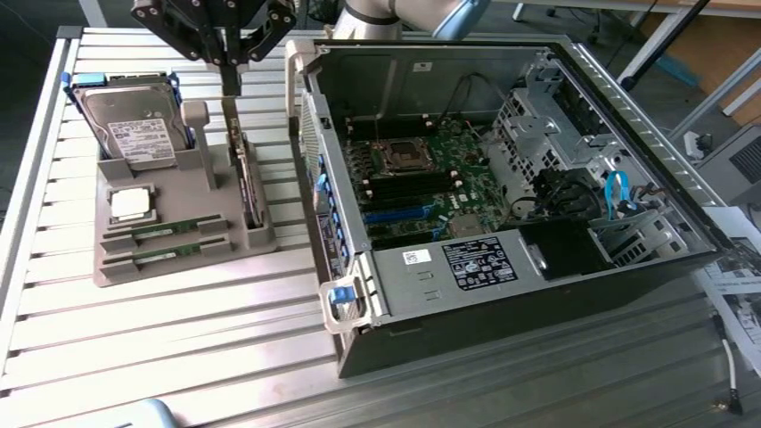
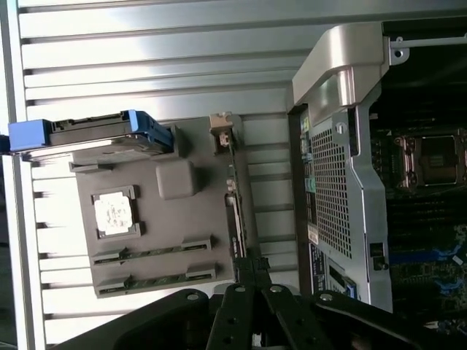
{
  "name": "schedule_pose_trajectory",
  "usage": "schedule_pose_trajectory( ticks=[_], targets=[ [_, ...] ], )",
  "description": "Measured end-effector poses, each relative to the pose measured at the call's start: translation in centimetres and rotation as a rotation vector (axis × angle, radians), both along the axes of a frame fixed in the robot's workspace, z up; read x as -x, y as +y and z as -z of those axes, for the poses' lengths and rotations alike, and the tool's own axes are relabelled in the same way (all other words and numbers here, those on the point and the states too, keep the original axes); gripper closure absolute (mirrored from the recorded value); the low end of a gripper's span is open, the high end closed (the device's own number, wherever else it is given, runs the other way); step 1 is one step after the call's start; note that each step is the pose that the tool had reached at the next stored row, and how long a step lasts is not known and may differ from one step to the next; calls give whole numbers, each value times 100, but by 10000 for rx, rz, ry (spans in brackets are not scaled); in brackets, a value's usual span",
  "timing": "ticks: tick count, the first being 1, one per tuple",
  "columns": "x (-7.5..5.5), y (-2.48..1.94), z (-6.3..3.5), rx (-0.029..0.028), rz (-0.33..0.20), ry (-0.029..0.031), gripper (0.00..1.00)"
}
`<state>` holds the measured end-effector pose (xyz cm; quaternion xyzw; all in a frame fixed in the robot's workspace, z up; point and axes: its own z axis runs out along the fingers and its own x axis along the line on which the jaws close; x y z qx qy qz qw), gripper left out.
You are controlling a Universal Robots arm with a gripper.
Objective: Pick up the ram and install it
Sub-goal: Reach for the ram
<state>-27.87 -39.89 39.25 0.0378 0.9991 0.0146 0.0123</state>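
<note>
Two ram sticks, thin green strips, lie side by side in the slots of a grey holder [image 1: 178, 267] on the exterior view's left: one ram stick [image 1: 167, 230] [image 2: 153, 253] and, beside it, the other [image 1: 167, 255] [image 2: 153, 280]. My gripper [image 1: 230, 87] [image 2: 252, 264] hangs high above the far end of the holder, over the upright green expansion card [image 1: 245, 178] [image 2: 232, 193]. Its fingers are shut together with nothing between them, well away from both sticks. The open computer case [image 1: 500, 294] shows its motherboard [image 1: 429, 178] with dark memory slots.
On the holder also sit a hard drive [image 1: 134, 125] [image 2: 87, 135] in a blue frame and a square silver processor [image 1: 131, 203] [image 2: 114, 214]. The case's raised side wall [image 1: 312, 134] [image 2: 339, 182] stands right next to the holder. Slatted metal table [image 1: 178, 357] lies all around.
</note>
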Motion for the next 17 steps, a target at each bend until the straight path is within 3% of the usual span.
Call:
schedule_pose_trajectory(
  ticks=[17],
  targets=[
    [188, 0, 2, 79, 0, 0, 90]
  ],
)
